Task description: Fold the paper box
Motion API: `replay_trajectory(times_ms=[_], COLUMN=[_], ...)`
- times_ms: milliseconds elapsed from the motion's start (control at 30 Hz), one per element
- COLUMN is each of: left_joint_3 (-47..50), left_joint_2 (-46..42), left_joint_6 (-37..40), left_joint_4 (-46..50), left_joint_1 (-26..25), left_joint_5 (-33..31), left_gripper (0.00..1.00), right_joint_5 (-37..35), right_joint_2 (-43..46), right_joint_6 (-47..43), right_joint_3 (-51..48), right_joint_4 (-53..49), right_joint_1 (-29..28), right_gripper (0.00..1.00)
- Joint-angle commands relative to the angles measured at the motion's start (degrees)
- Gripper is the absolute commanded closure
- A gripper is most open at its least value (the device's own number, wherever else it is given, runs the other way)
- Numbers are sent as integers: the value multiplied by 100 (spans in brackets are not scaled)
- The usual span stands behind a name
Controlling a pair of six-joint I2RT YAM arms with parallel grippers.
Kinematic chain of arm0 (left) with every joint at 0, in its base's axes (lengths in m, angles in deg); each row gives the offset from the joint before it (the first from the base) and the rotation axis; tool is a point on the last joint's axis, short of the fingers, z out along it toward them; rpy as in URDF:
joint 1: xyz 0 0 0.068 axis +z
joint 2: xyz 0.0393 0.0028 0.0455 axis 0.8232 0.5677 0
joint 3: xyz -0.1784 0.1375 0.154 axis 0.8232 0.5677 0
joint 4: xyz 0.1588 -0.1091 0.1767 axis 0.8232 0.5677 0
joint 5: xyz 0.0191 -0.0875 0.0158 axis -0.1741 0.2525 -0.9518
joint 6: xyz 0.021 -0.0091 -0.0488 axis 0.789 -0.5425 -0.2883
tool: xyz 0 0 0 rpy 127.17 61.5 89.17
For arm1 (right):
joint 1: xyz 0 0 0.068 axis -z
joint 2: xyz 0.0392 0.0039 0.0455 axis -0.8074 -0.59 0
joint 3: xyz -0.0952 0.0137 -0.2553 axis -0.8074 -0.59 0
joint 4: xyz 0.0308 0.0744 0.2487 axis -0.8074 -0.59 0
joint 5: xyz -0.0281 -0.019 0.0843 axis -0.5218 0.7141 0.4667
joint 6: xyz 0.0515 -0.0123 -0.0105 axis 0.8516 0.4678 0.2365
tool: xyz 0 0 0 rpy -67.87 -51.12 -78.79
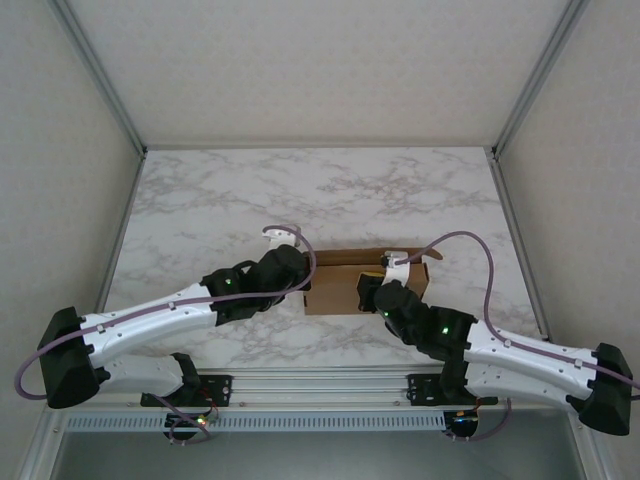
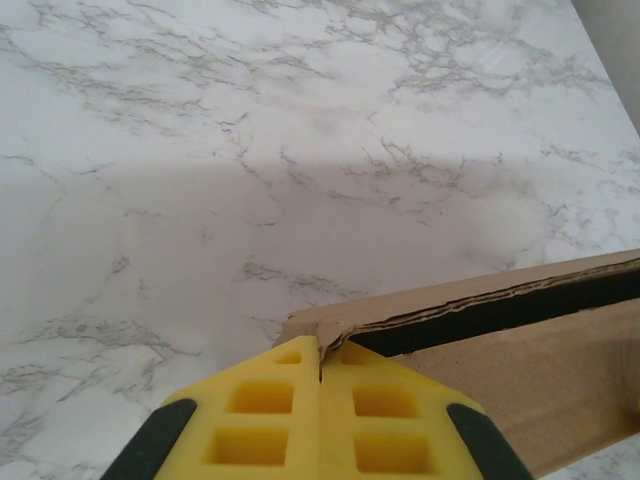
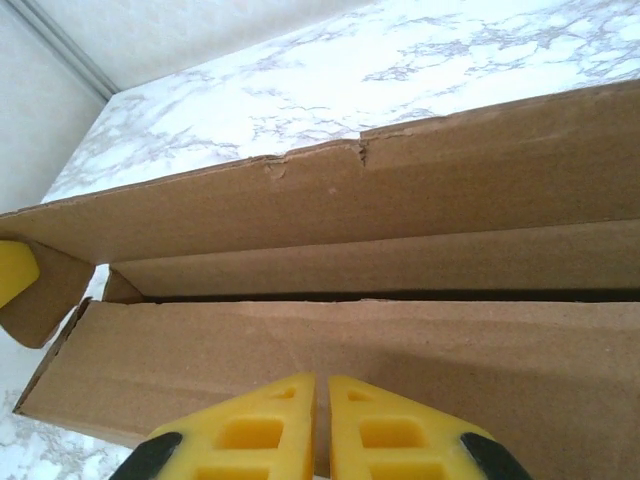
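Near the middle of the marble table (image 1: 300, 190), a little right of its centre, lies the paper box (image 1: 335, 292). The left gripper (image 2: 320, 352) is clenched on the box's 9 o'clock corner. The right gripper (image 3: 315, 385) reaches in from 4 o'clock with a hairline gap between its fingers at a flap; I cannot tell whether it grips. Beyond, grey-veined marble runs to pale textured walls (image 1: 320, 70) framed by aluminium posts (image 1: 100, 75).
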Motion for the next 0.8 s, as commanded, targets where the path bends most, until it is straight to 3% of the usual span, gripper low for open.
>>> replay_trajectory(times_ms=[0, 367, 767], left_joint_3=[-155, 262, 877], left_joint_2=[-127, -326, -653], left_joint_6=[142, -197, -401], left_joint_4=[131, -97, -154], left_joint_1=[75, 228, 224], left_joint_5=[134, 587, 591], left_gripper=[100, 100, 100], right_joint_5=[202, -2, -69], right_joint_2=[-356, -836, -819], right_joint_6=[319, 357, 380], right_joint_3=[-190, -38, -46], right_joint_4=[218, 94, -41], right_joint_1=[-179, -328, -328], right_gripper=[87, 87, 87])
